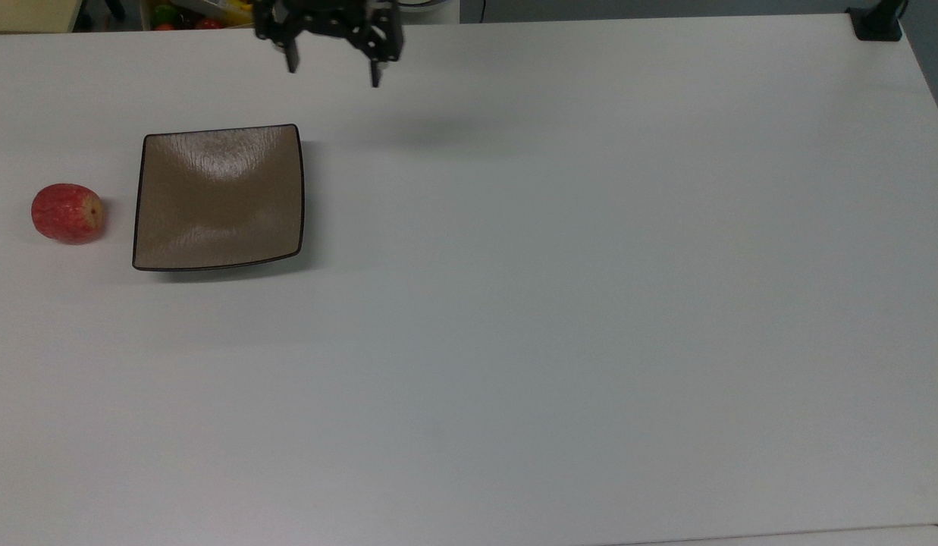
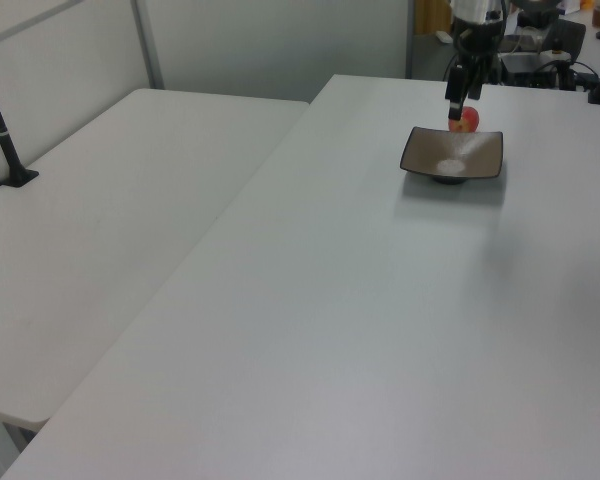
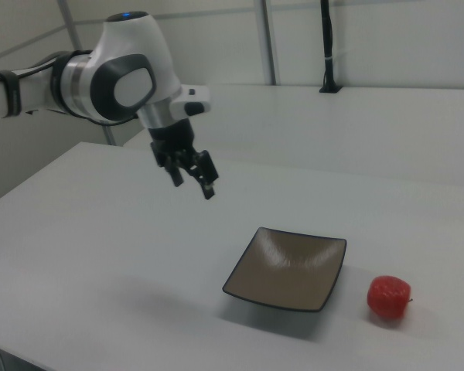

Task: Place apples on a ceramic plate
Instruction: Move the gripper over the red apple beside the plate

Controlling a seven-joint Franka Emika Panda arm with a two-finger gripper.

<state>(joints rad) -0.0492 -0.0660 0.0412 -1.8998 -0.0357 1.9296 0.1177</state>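
Note:
A small red apple (image 1: pixel 67 213) with pale streaks lies on the white table (image 1: pixel 559 303), just off the left edge of the plate in the top view. The square brown ceramic plate (image 1: pixel 219 197) holds nothing. In the right view the apple (image 3: pixel 389 297) sits to the right of the plate (image 3: pixel 288 267). My black gripper (image 1: pixel 332 76) hangs open and empty in the air above the table's far edge, to the upper right of the plate in the top view. It also appears in the right view (image 3: pixel 193 184) and in the left view (image 2: pixel 460 108), where the apple (image 2: pixel 467 121) shows beside it.
A box of coloured fruit (image 1: pixel 207 11) stands beyond the table's far edge in the top view. A black camera-mount base (image 1: pixel 876 23) sits at the far right corner. A second white table (image 2: pixel 100 230) adjoins on the left view's left.

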